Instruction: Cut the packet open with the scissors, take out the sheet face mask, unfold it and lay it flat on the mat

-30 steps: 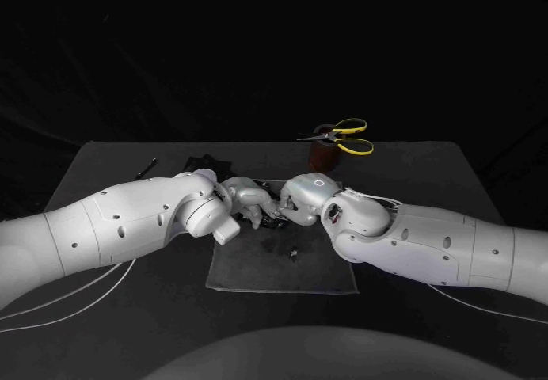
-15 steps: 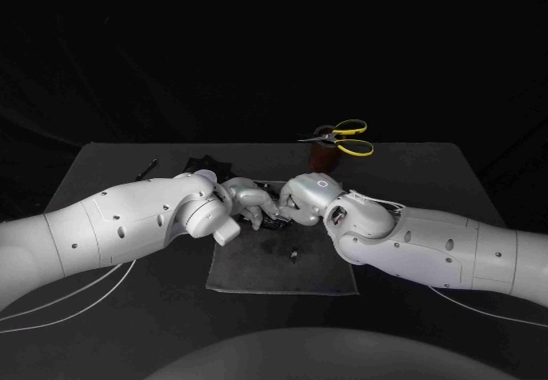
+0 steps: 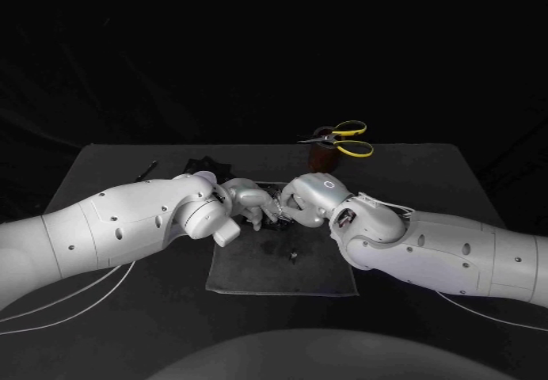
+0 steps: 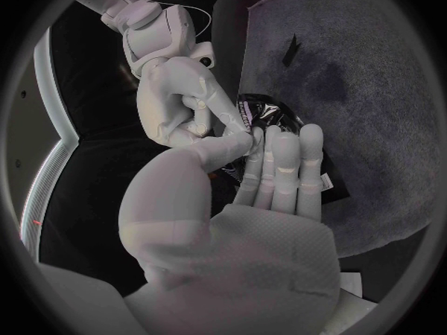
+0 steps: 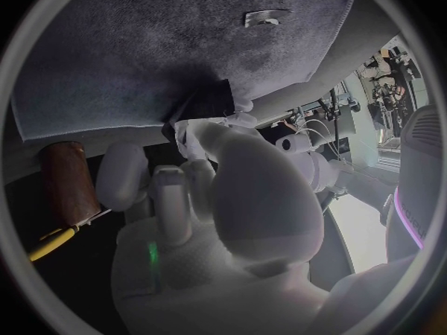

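A shiny black packet (image 4: pixel 267 117) lies across the fingers of my left hand (image 4: pixel 279 164), which holds it just above the far end of the dark mat (image 3: pixel 286 265). My right hand (image 4: pixel 177 97) meets it from the other side, and its fingertips pinch the packet's near edge beside my left thumb. In the head view the left hand (image 3: pixel 249 202) and right hand (image 3: pixel 299 198) press close together and hide the packet. From the right wrist a dark corner of the packet (image 5: pixel 209 100) shows past my right hand (image 5: pixel 214 193). The yellow-handled scissors (image 3: pixel 346 136) stand in a brown holder (image 3: pixel 325 158) at the back.
A small cut-off scrap (image 3: pixel 294 254) lies on the mat, also seen as the scrap (image 5: pixel 265 16) from the right wrist. A thin black strip (image 3: pixel 147 168) lies on the table at the back left. The holder (image 5: pixel 70 182) stands close behind my right hand.
My right wrist has rolled and its forearm has swung slightly outward, and the hand has risen a little. Both hands stay together at the packet; the left hand is rising slowly.
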